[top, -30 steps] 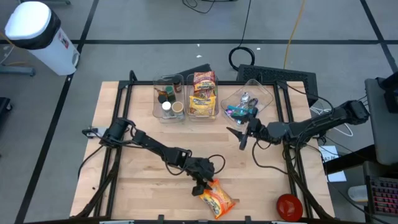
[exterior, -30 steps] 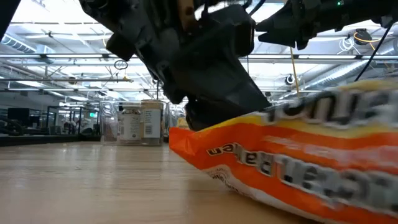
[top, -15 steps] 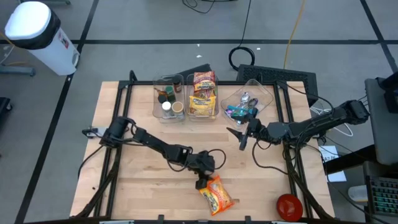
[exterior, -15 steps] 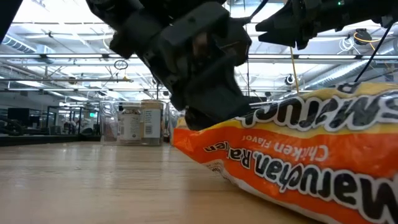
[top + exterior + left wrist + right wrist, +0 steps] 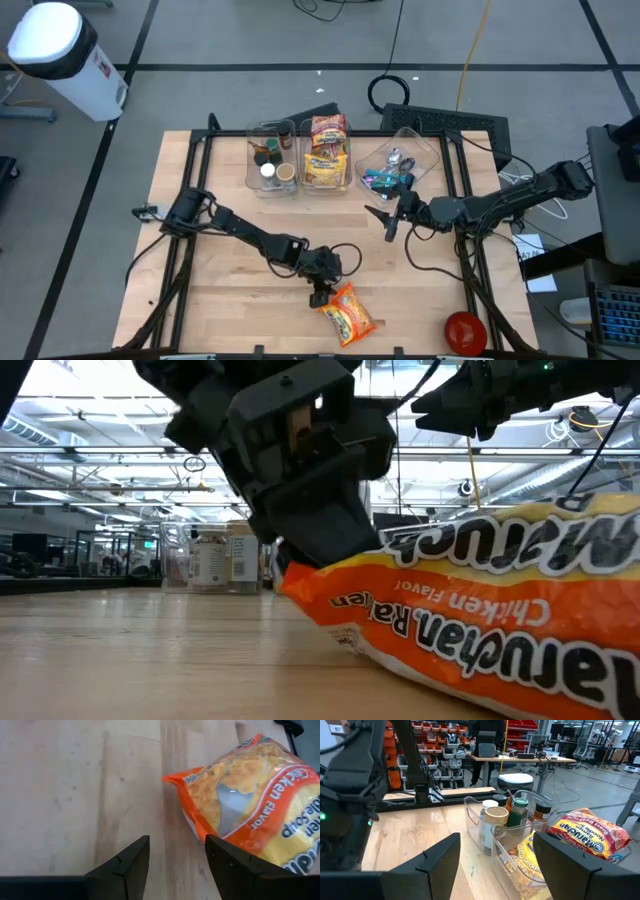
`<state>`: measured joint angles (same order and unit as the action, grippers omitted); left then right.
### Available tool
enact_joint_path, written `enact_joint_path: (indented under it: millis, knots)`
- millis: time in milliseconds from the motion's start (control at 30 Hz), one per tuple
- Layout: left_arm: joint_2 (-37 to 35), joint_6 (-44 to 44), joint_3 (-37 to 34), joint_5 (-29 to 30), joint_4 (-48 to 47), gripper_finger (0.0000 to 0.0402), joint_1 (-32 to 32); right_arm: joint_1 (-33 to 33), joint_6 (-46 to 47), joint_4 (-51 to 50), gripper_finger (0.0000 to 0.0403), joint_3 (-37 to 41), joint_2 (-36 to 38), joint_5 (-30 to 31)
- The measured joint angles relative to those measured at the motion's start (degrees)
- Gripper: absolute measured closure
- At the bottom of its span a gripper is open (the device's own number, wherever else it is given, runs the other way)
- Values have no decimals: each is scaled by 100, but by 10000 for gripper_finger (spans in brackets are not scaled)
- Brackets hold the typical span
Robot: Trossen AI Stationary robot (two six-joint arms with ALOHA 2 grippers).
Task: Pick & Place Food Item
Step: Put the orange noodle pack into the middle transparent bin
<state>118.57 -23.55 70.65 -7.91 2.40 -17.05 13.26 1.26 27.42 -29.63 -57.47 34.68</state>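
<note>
An orange ramen packet (image 5: 348, 314) lies flat on the wooden table near its near edge. It also shows in the left wrist view (image 5: 250, 805) and fills the right of the low view (image 5: 480, 610). My left gripper (image 5: 320, 295) is open just off the packet's far-left corner, low over the table. In its wrist view (image 5: 177, 840) bare wood shows between the fingers and the packet's corner (image 5: 172, 777) lies ahead. My right gripper (image 5: 386, 220) is open and empty, held above the table's right half, and its own wrist view shows the same (image 5: 495, 837). My left gripper is open beside the packet. One fingertip (image 5: 212, 842) stands right at the packet's edge (image 5: 202, 832). I cannot tell whether it touches it.
Three clear bins stand at the far edge: one with jars and bottles (image 5: 271, 158), one with ramen packets (image 5: 327, 152), one tilted with spoons and other cutlery. A red round object (image 5: 465, 332) sits at the near right corner. Bare wood lies at the left and middle.
The packet has shifted a little toward the table's far left and tipped, so more of its printed face shows; it was blurred a second ago and now lies still. My left gripper drew back toward the far edge, then came back to the packet's corner.
</note>
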Motion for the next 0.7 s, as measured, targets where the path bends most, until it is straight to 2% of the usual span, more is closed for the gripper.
enact_joint_path:
  millis: [200, 433, 600, 700]
  knots:
    - [245, -119, 0, -231, 496, 202, -61, -2, 0, 11, 161, 0, 0, 0]
    - [207, -235, 1, -316, 587, 202, 19, 0, 98, 7, 161, 0, 0, -22]
    - [159, -407, -4, -652, 947, 202, 128, 0, 107, -11, 161, 0, 0, -24]
    - [159, -398, -4, -589, 1002, 202, 132, -1, 107, -11, 161, 0, 0, -24]
